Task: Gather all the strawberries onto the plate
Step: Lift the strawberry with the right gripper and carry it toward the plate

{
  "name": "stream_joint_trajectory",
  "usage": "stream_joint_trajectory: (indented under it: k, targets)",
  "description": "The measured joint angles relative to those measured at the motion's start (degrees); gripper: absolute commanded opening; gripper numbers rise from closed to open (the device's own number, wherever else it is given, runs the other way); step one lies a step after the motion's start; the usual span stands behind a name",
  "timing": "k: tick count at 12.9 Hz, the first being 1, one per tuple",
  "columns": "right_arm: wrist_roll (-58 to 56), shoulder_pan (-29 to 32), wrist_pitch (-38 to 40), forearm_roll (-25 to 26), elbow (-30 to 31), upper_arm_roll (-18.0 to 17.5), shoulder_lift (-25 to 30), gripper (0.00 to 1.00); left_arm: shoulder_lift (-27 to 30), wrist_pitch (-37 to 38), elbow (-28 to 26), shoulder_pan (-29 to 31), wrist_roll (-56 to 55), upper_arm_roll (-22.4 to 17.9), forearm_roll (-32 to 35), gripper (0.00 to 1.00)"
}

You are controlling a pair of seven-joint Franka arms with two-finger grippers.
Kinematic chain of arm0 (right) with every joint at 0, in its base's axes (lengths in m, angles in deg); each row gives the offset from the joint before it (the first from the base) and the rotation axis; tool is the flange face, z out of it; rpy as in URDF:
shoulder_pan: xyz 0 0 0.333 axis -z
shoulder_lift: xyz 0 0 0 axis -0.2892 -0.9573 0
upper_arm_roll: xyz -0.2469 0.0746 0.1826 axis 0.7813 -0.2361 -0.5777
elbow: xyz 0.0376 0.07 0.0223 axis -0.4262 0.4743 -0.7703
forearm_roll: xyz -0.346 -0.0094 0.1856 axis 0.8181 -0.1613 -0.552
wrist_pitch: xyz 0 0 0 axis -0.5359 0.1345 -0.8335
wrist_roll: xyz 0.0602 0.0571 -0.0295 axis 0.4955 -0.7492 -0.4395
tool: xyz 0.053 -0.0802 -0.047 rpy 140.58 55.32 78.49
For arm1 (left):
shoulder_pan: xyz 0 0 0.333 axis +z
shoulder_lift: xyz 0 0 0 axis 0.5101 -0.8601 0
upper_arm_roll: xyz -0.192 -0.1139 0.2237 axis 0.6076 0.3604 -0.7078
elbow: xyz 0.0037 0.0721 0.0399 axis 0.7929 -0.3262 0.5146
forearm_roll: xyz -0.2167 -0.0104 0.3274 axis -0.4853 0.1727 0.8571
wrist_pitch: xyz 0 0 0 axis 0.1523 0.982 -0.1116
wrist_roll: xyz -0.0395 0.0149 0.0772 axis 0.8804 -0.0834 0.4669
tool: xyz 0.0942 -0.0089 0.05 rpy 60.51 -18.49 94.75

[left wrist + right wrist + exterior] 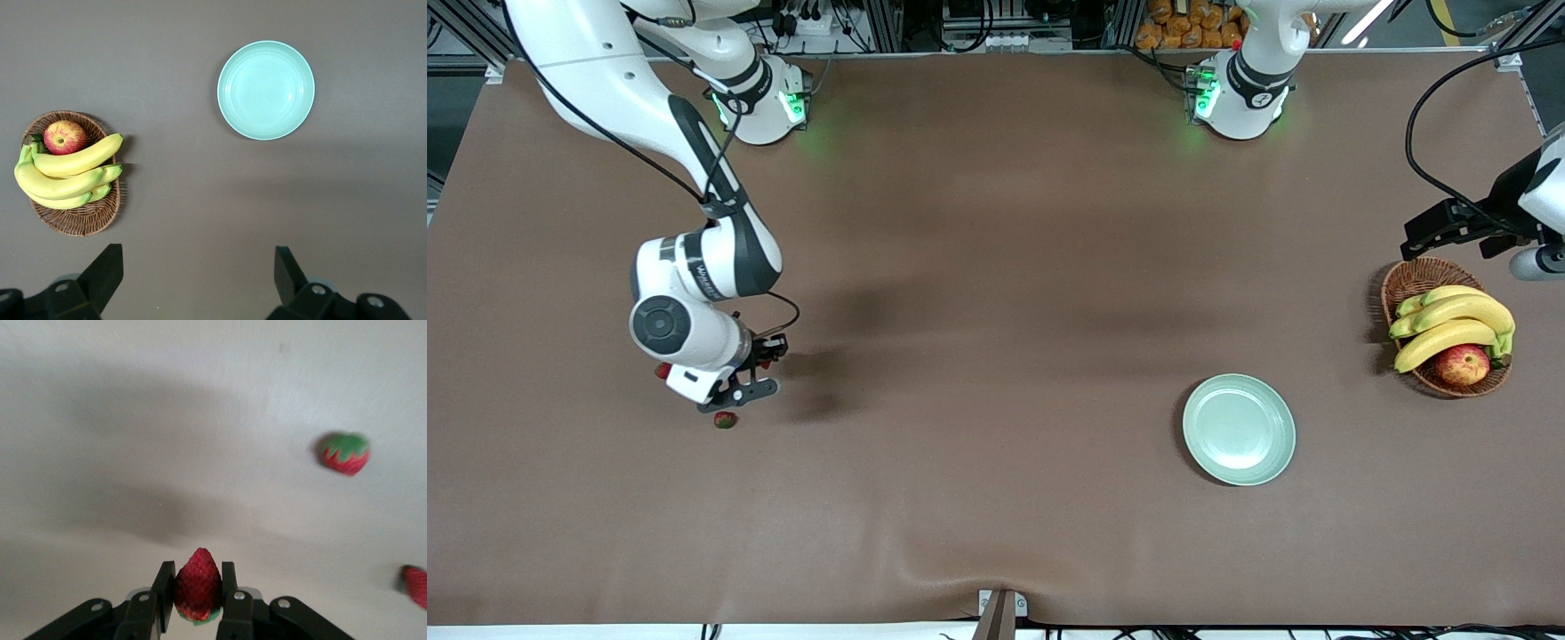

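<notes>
Right gripper fingers clamping a strawberry; left gripper waiting, fingers spread

You find almost nothing readable here. The one piece of lettering sits on the right arm: a dark band of print runs along the white link just above the wrist joint, but the characters are too small to make out, so you cannot take a brand name from it. The other arm's base shows only a small dark round mark that cannot be read. The plate, the wicker basket, the bananas and the brown table cover carry no print, labels or numbers.
</notes>
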Motion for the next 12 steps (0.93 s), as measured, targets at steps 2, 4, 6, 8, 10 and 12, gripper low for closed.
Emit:
stream_joint_trajectory:
  k: [2,4,6,8,10,12]
  targets:
    - [-1.13,-0.35,5.08,-1.49,-8.11,-1.23,0.16,0.00,-0.04,0.00,0.00,0.00,0.00,0.01,-0.02,1.00]
    - [-1.69,-1.88,5.52,-6.11,-11.60,-3.00,0.06,0.00,-0.07,0.00,0.00,0.02,0.00,-0.01,-0.02,1.00]
    - [-1.73,-6.14,0.86,-9.89,-11.85,-4.05,-0.72,0.00,-0.25,0.00,0.00,0.01,0.00,-0.01,-0.03,1.00]
    - [-0.99,-10.87,-4.57,-10.59,-11.86,-4.19,-2.25,0.00,-0.45,0.00,0.00,0.01,0.01,0.00,-0.03,1.00]
    - [-0.99,-13.42,-8.98,-12.45,-11.98,-4.22,-4.11,0.00,-0.52,0.00,0.00,0.01,0.02,0.01,-0.03,1.00]
    - [-1.09,-15.57,-12.33,-14.71,-12.34,-4.31,-5.32,0.00,-0.56,0.00,0.00,0.01,0.03,0.02,-0.03,1.00]
